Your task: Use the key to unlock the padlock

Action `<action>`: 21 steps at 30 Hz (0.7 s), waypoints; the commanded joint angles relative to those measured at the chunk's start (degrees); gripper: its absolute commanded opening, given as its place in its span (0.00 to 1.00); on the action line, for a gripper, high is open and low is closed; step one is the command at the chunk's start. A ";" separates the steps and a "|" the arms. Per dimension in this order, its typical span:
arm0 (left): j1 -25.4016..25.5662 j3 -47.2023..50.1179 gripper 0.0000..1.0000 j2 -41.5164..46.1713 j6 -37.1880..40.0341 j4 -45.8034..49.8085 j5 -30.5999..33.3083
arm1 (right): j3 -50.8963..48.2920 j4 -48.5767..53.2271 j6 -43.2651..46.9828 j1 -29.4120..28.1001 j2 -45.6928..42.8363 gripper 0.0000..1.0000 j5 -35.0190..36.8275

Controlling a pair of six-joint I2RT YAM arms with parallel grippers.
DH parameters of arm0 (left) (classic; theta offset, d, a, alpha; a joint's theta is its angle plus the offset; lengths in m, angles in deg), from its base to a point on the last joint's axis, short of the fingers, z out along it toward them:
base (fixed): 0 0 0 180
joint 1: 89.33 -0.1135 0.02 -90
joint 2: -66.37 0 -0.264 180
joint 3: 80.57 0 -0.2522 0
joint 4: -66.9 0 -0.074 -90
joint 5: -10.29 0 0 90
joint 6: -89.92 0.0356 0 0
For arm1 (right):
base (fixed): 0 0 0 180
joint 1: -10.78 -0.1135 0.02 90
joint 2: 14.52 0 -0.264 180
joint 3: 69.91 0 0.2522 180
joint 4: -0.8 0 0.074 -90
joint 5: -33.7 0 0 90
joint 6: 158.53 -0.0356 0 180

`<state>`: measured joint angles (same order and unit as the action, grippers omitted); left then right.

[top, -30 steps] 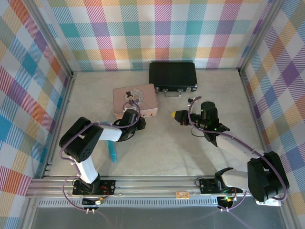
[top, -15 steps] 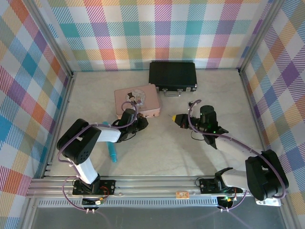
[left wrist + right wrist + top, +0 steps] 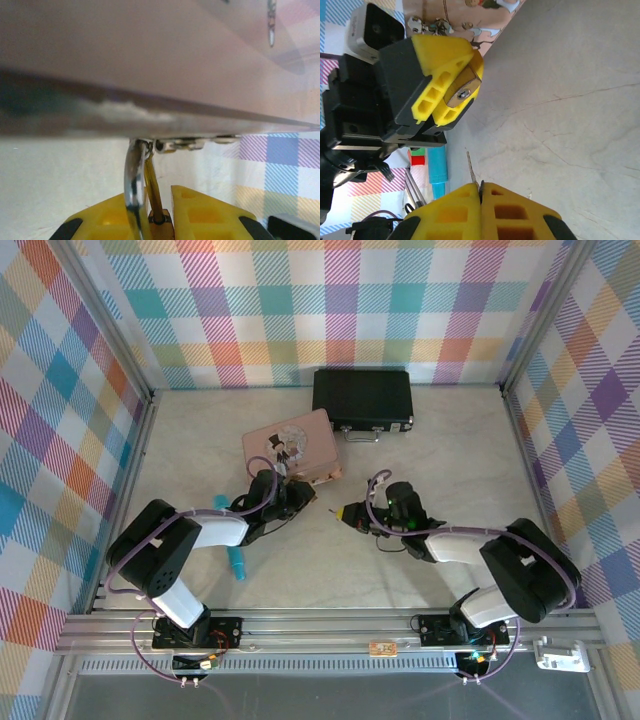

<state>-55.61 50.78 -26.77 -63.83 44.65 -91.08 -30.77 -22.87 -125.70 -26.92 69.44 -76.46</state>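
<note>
Brass gleams between the yellow fingers [image 3: 442, 52] of the left gripper [image 3: 298, 497]: it is clamped on the padlock [image 3: 463, 93], held at the front edge of the pink tin [image 3: 292, 445] with the keyhole end turned towards the other arm. In the left wrist view the silvery shackle [image 3: 134, 185] rises from the lock body to a small metal fitting under the tin's rim and seems hooked through it, though blur leaves that uncertain. The right gripper [image 3: 481, 192] is closed on the key [image 3: 470, 167]. Its thin dark blade juts beyond the fingertips and points roughly at the lock, with a clear gap between blade tip and keyhole. From above, the two grippers sit nose to nose near the middle of the table [image 3: 450, 440], and the teal pen [image 3: 238, 565] lies aside by the left arm.

The step in hand looks like the approach before insertion: lock presented, key gripped, the two not yet touching. The next move calls for a fine line-up. The blade must come onto the axis of the keyhole, turn to match the slot, then go in straight. It seems slightly off that line, so a small sideways correction is likely needed first. As the key is thin and pinched only at its head, a skewed push could pivot it in the fingers, so the left gripper must hold the lock firm
</note>
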 commanded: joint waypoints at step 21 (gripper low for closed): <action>1.92 1.86 0.00 2.73 -4.81 -8.92 0.30 | 0.12 -28.65 -12.42 -1.77 14.29 0.00 2.67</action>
<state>-54.41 52.66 -25.48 -67.85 41.02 -90.56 -30.77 -46.71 -136.82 -28.21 83.28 -73.84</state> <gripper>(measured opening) 0.151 0.056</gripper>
